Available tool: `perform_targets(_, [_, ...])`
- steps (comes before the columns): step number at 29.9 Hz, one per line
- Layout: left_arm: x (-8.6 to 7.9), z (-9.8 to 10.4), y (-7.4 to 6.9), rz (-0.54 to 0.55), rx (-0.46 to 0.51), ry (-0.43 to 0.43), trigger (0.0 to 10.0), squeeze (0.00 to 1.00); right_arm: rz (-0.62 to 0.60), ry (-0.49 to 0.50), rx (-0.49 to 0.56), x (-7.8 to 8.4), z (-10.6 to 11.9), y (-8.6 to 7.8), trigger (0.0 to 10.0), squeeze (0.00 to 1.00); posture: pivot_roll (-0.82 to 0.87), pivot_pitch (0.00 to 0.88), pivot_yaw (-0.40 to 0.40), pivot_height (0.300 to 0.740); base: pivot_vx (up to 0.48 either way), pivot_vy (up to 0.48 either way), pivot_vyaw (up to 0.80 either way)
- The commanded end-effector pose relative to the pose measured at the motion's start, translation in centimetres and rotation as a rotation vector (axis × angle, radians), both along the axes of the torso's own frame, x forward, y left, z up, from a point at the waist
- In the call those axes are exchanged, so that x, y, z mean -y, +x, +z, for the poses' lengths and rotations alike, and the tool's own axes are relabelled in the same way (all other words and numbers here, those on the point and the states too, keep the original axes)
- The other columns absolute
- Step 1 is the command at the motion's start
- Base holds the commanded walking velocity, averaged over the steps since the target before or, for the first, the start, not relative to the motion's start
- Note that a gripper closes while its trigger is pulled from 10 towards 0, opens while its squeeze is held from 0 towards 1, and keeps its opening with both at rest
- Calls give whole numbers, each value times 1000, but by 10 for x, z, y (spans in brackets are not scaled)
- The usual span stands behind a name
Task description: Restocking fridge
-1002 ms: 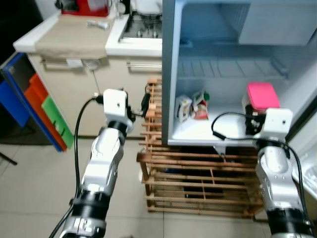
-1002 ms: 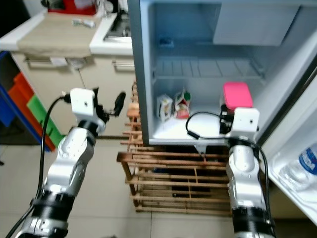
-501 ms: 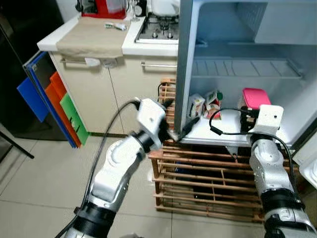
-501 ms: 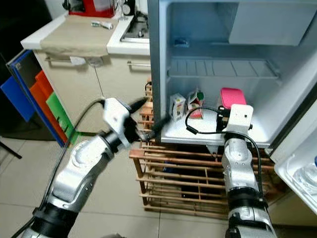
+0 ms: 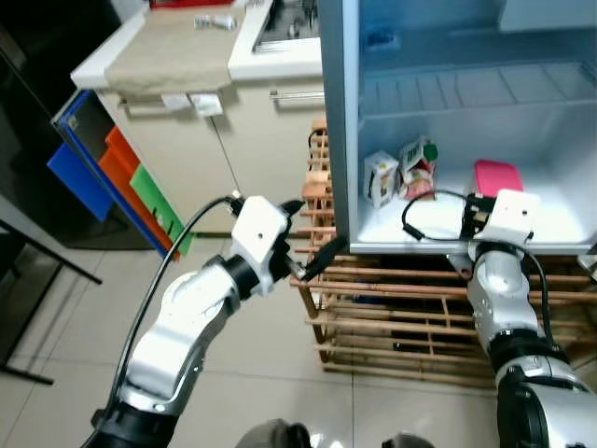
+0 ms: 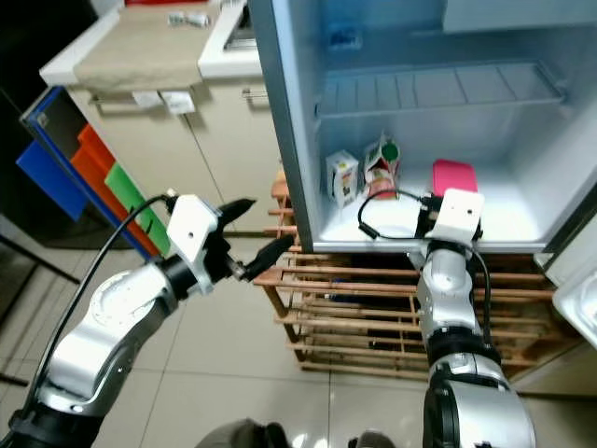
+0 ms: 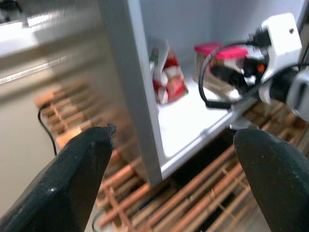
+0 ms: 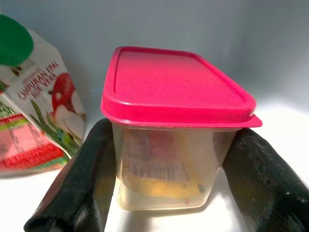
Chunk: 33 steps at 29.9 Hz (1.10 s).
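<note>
Fridge shelf work is where I am now: my right end effector (image 8: 164, 193) reaches into the fridge (image 6: 289, 140), and the pink-lidded container (image 8: 176, 125) sits directly between its two black fingers (image 8: 84, 188), standing upright on the white shelf floor (image 8: 275, 130). The fingers flank the tub's two long sides and look to be touching the clear walls, so I read the end effector as closed on it, though the contact is hard to confirm on the far side. The tub's long axis runs away from the wrist, deeper into the fridge. Just beside it, on one flank of the end effector, stands a juice carton (image 8: 34, 101), close enough that I judge any sideways drift on release could knock it.

My left end effector (image 5: 312, 238) hangs outside the fridge with its fingers spread wide apart and nothing between them, just short of the fridge's side wall and above the wooden rack (image 5: 410, 317). Well off to its other side stands the kitchen counter (image 5: 177, 47), over a pale tiled floor (image 5: 65, 317).
</note>
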<state>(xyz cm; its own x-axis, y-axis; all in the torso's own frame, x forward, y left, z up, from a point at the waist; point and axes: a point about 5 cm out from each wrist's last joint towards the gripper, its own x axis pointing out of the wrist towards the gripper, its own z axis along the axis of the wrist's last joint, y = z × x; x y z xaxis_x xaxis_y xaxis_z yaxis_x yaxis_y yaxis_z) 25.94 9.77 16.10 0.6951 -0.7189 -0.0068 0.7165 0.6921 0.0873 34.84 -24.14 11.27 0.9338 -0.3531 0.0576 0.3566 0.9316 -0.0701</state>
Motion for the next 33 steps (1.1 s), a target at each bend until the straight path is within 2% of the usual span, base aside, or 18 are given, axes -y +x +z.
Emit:
perform_targets(1, [-8, 6, -4, 18, 8, 2, 10000, 0, 18, -7, 19, -5, 2, 2, 10000, 0, 113, 219, 211, 740, 0, 0, 0])
perform_targets(7, [-12, 5, -16, 25, -35, 15, 10000, 0, 55, -66, 62, -6, 19, 11, 10000, 0, 129, 252, 226, 740, 0, 0, 0])
perform_targets(13, [-13, 2, -23, 35, -76, 24, 10000, 0, 65, -179, 22, -6, 23, 16, 10000, 0, 130, 267, 231, 740, 0, 0, 0])
perform_targets(16, [-9, 3, -28, 38, -94, 10, 10000, 0, 148, -184, 2, -14, 24, 21, 10000, 0, 124, 270, 223, 740, 0, 0, 0])
perform_targets(18, [-9, 3, -28, 39, -97, 8, 10000, 0, 158, -184, 1, -16, 24, 21, 10000, 0, 123, 270, 222, 740, 0, 0, 0])
perform_targets(19, [-8, 3, -29, 39, -99, 6, 10000, 0, 153, -180, 0, -15, 24, 21, 10000, 353, 120, 269, 216, 740, 0, 0, 0])
perform_targets(20, [-6, 2, -29, 40, -102, 4, 10000, 0, 144, -175, 2, -13, 24, 21, 10000, 1000, 116, 266, 211, 740, 0, 0, 0])
perform_targets(26, [-4, 2, -30, 51, -110, -5, 10000, 0, 133, -161, 28, -8, 31, 22, 10000, 1000, 103, 258, 201, 740, 0, 0, 0])
perform_targets(28, [-3, 3, -30, 46, -119, -42, 10000, 0, 116, -137, 42, -6, 35, 23, 10000, 1000, 103, 253, 194, 740, 0, 0, 0])
perform_targets(33, [-5, 5, -26, 47, -101, -31, 10000, 0, 111, -114, 76, -12, 40, 25, 10000, 1000, 111, 231, 180, 740, 0, 0, 0])
